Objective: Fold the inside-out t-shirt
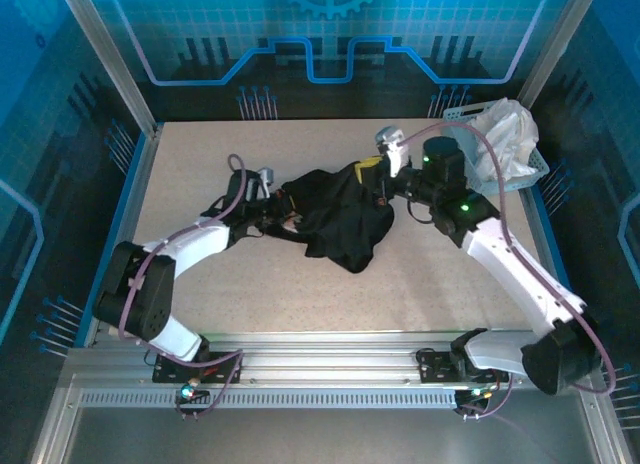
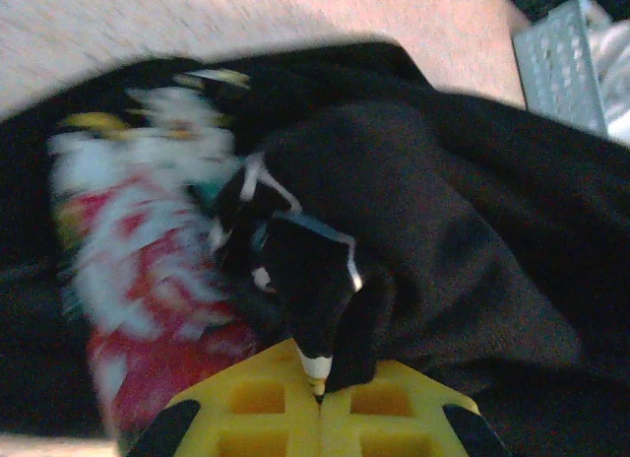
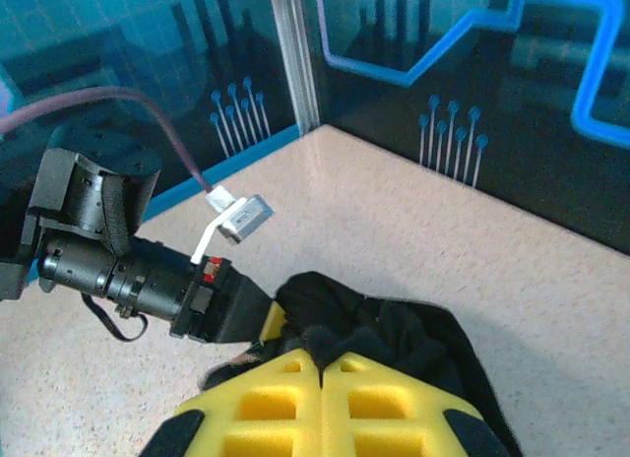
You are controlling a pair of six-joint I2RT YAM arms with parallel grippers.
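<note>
The inside-out t-shirt (image 1: 335,219) hangs, black and bunched, between my grippers over the middle of the table. My left gripper (image 1: 283,209) meets it from the left, my right gripper (image 1: 375,174) from the right. In the left wrist view, the left gripper (image 2: 320,383) is shut, pinching a black fold with a white label tip, beside the blurred white, red and yellow print (image 2: 148,250). In the right wrist view, the right gripper (image 3: 323,363) is shut on a lump of the black t-shirt (image 3: 394,329), and the left arm's wrist (image 3: 128,270) lies just beyond it.
A pale basket (image 1: 535,169) with a white plastic bag (image 1: 505,134) stands at the back right corner, close behind the right arm; the basket (image 2: 561,68) also shows in the left wrist view. Bare speckled table (image 1: 250,154) surrounds the hanging t-shirt. Blue walls enclose the table.
</note>
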